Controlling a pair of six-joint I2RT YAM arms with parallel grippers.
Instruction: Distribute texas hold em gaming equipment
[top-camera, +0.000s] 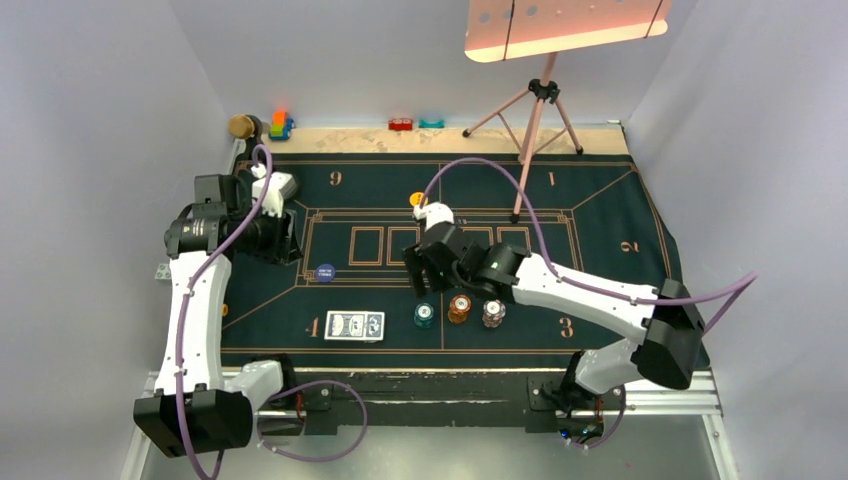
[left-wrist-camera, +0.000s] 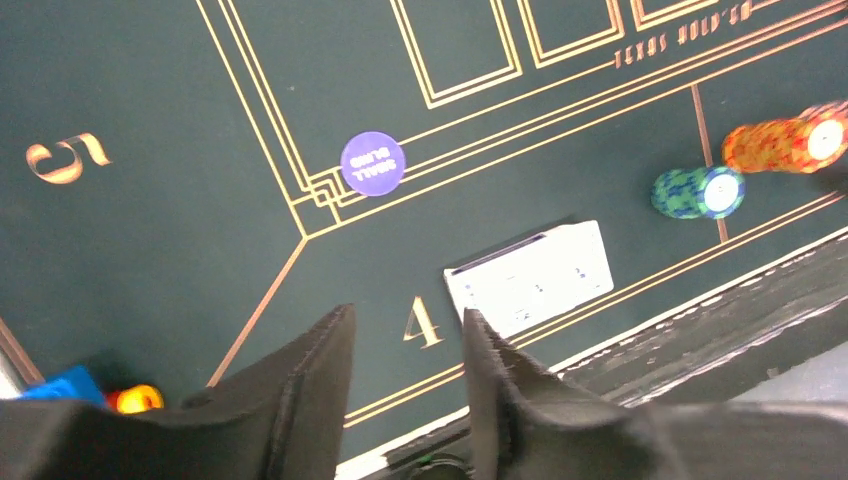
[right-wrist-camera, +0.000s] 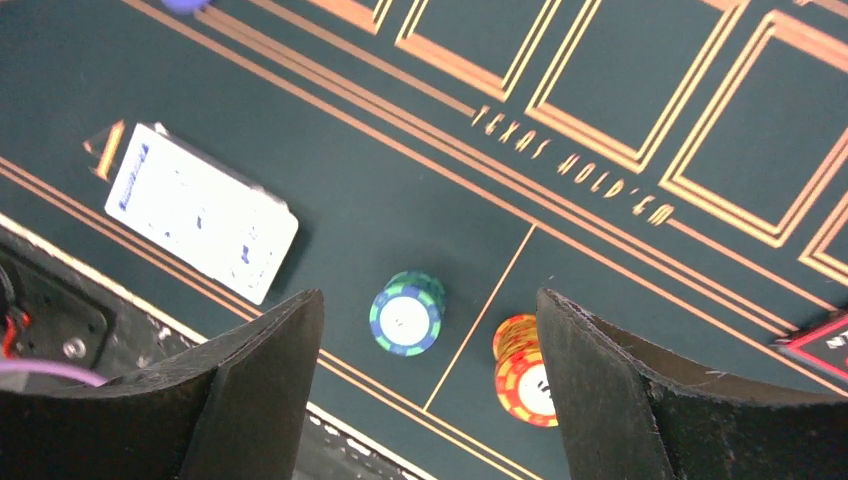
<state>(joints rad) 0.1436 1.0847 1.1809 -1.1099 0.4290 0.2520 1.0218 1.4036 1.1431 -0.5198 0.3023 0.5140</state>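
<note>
**Setup check: nothing picked up yet**

The gear sits bunched low in the top view, on the dark green gold-lined felt mat (top-camera: 600, 210). A deck of blue-patterned-back playing cards (top-camera: 354, 325) lies beside the gold numeral 4. To its right, three short stacks of round chips stand in a row: the teal chip stack (top-camera: 425, 315), the orange chip stack (top-camera: 459, 308) and the white chip stack (top-camera: 493, 313). It looks like a supply line parked at the near edge, easy for either arm to reach. A purple disc button (left-wrist-camera: 372, 163) lies on the gold corner lines above the deck. A yellow disc button (top-camera: 417, 198) sits well apart, in the upper middle.

The right gripper (right-wrist-camera: 428, 300) hangs over the teal and orange stacks with its jaws spread wide and empty, which reads as lining up on a stack. The left gripper (left-wrist-camera: 408, 315) hovers off to the left. Its fingers are fairly close together, but felt shows between them and they hold nothing. It's probably parked clear of its partner.
</note>
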